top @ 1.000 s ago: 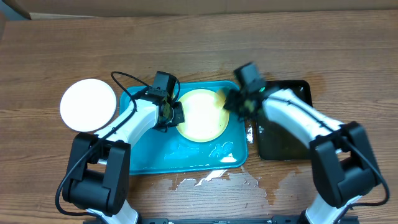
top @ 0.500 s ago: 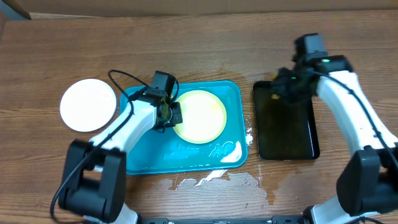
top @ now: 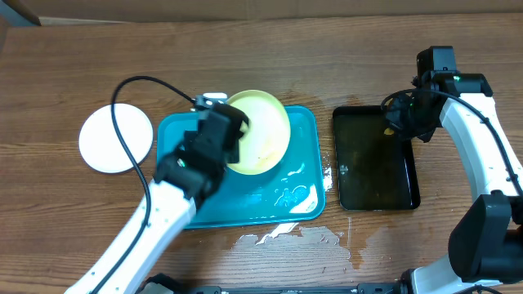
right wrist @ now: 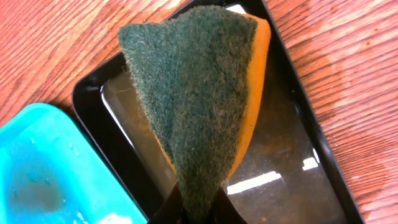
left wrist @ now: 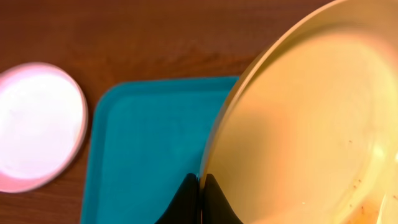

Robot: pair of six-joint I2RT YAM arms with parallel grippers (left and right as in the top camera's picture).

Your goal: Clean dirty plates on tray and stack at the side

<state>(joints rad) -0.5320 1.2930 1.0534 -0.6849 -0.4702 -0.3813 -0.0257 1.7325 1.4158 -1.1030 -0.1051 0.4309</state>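
Observation:
A pale yellow plate (top: 265, 131) hangs tilted above the turquoise tray (top: 245, 208), and my left gripper (top: 233, 139) is shut on its left rim. In the left wrist view the fingertips (left wrist: 201, 186) pinch that rim, with the yellow plate (left wrist: 298, 124) filling the right side and small dark specks near its bottom. A white plate (top: 116, 137) lies on the table left of the tray. My right gripper (right wrist: 199, 205) is shut on a green-and-orange sponge (right wrist: 193, 93), which hangs over the black tray (right wrist: 280, 155).
The black tray (top: 376, 180) holds murky water, right of the turquoise tray. Suds and water lie on the turquoise tray's floor (top: 294, 196). A puddle (top: 278, 237) spreads on the wooden table in front of it. A cable loops from the left arm (top: 122, 106).
My left gripper has raised the yellow plate off the tray floor and tilted it. My right gripper has carried the sponge from the plate over to the black tray.

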